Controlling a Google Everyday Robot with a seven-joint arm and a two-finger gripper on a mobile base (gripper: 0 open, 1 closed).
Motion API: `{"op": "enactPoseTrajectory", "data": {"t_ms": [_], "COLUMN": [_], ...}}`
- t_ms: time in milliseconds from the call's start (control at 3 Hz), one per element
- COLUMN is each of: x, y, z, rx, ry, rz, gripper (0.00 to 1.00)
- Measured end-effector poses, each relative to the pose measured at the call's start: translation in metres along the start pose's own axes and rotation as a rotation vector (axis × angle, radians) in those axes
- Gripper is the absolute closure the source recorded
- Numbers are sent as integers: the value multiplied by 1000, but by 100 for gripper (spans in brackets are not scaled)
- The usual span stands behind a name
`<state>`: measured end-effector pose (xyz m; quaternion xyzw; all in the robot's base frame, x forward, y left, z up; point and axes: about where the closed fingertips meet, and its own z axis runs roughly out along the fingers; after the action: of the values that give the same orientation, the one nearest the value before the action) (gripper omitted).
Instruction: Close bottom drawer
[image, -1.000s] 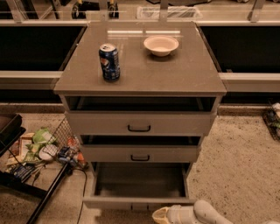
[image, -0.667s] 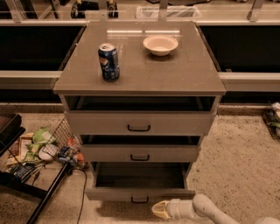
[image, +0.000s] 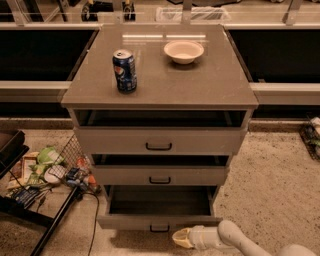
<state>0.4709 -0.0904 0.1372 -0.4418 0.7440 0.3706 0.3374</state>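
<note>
The bottom drawer (image: 160, 221) is the lowest of three grey-beige drawers in the cabinet. It stands part open, its dark tray showing and its small black handle (image: 159, 229) on the low front panel. My gripper (image: 182, 238) is a pale tip on a white arm coming from the lower right. It sits right at the drawer's front panel, just right of the handle. The middle drawer (image: 160, 175) and top drawer (image: 160, 141) stick out a little.
A blue soda can (image: 124, 70) and a white bowl (image: 183, 51) stand on the cabinet top. A wire basket with snack packs (image: 55, 170) and a black frame (image: 30, 220) lie on the floor at left. Speckled carpet spreads to the right.
The bottom drawer has slid inward, showing less tray than before. My gripper has moved inward with the front panel.
</note>
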Motion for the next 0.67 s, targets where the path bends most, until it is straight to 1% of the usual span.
{"op": "enactPoseTrajectory", "data": {"t_ms": [333,667], "x": [6,7], "y": [-36,-49], "z": [14,14], "rx": [17,30], "ry": [1,7], "rz": [-4,-6], "gripper": [100,100]}}
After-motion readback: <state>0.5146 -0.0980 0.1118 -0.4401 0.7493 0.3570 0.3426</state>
